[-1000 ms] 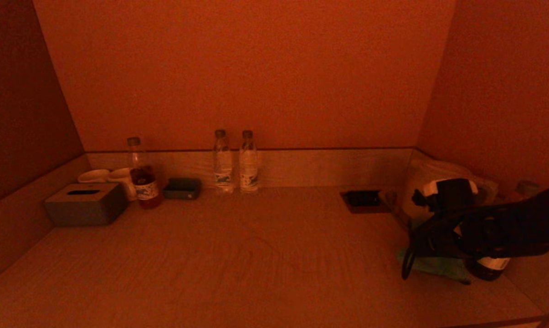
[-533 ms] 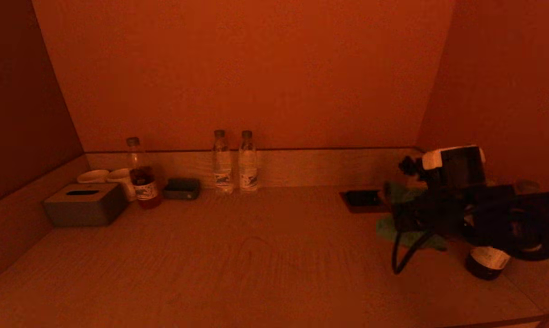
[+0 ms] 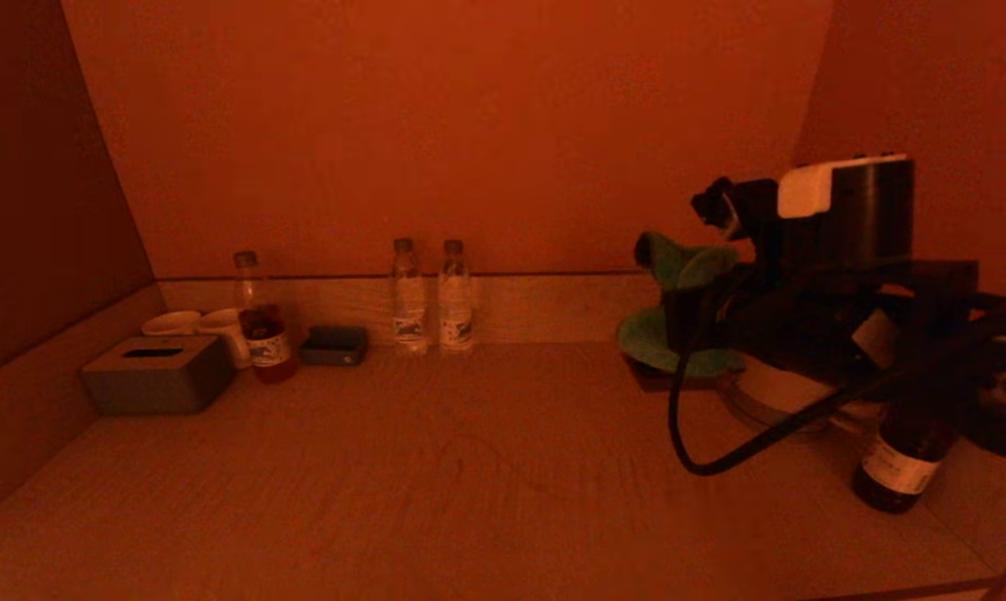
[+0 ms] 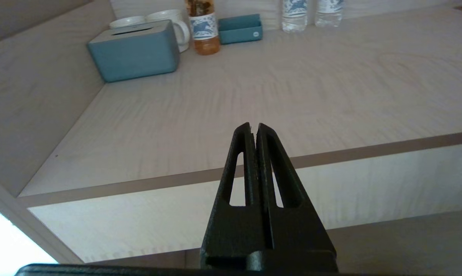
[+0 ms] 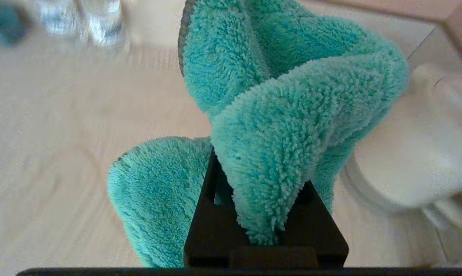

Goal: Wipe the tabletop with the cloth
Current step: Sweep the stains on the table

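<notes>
My right gripper point(image 3: 678, 321) is shut on the fluffy teal cloth point(image 3: 665, 334) and holds it in the air above the back right of the wooden tabletop point(image 3: 436, 467). In the right wrist view the cloth point(image 5: 277, 115) bulges out of the gripper point(image 5: 259, 184) and hides the fingertips; one flap hangs down beside it. My left gripper point(image 4: 254, 128) is shut and empty, parked before the table's front edge, out of the head view.
At the back left stand a tissue box point(image 3: 156, 374), two cups point(image 3: 198, 325), a tea bottle point(image 3: 260, 321) and a small box point(image 3: 333, 345). Two water bottles point(image 3: 432, 296) stand at the back middle. A white kettle point(image 3: 782, 388) and a dark bottle point(image 3: 903, 459) stand under my right arm.
My right gripper has lifted the cloth off the table at the right and carried it up and towards the back left. The kettle and dark bottle now show below the arm.
</notes>
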Available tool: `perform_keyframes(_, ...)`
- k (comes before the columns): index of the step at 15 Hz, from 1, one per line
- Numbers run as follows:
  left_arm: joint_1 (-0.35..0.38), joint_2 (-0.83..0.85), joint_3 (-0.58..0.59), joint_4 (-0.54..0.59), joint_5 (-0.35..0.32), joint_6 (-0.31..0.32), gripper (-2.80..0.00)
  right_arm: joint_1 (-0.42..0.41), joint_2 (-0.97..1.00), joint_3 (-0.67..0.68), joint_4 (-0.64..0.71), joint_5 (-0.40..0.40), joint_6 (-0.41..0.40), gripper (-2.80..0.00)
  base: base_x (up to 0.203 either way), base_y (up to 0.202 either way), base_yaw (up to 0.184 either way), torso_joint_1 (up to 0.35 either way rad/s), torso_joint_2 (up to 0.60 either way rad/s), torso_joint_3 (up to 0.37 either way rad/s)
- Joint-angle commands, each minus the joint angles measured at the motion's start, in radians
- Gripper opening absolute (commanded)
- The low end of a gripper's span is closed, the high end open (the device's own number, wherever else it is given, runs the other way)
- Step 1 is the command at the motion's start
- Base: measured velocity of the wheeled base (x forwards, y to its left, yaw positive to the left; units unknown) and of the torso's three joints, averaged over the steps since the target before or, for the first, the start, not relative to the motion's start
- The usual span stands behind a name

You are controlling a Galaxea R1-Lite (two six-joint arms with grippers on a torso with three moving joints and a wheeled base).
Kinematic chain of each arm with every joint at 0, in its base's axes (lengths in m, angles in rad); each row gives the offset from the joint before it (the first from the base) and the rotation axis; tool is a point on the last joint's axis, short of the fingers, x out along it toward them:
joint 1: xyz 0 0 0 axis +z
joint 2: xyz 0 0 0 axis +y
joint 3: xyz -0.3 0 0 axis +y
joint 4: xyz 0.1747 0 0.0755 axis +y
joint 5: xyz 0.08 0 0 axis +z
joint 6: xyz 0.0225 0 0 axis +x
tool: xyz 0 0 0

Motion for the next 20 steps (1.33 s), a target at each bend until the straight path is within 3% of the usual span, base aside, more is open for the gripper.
perform_keyframes(1,-0.001,0.0,0.0,0.0,0.0,0.001,-2.8,0.007,0.051,-0.053,0.001,0.005,-0.006,-2.8,0.0,0.0,0.0,0.0,0.0,0.0)
perform_keyframes(11,0.001,0.0,0.0,0.0,0.0,0.001,-2.8,0.018,0.217,-0.128,0.006,0.026,-0.019,-2.8,0.0,0.0,0.0,0.0,0.0,0.0)
perform_keyframes(15,-0.001,0.0,0.0,0.0,0.0,0.001,-2.8,0.029,0.314,-0.122,-0.001,0.028,-0.116,-2.8,0.0,0.0,0.0,0.0,0.0,0.0)
perform_keyframes(20,0.001,0.0,0.0,0.0,0.0,0.001,-2.8,0.07,0.392,-0.178,-0.005,0.029,-0.134,-2.8,0.0,0.0,0.0,0.0,0.0,0.0)
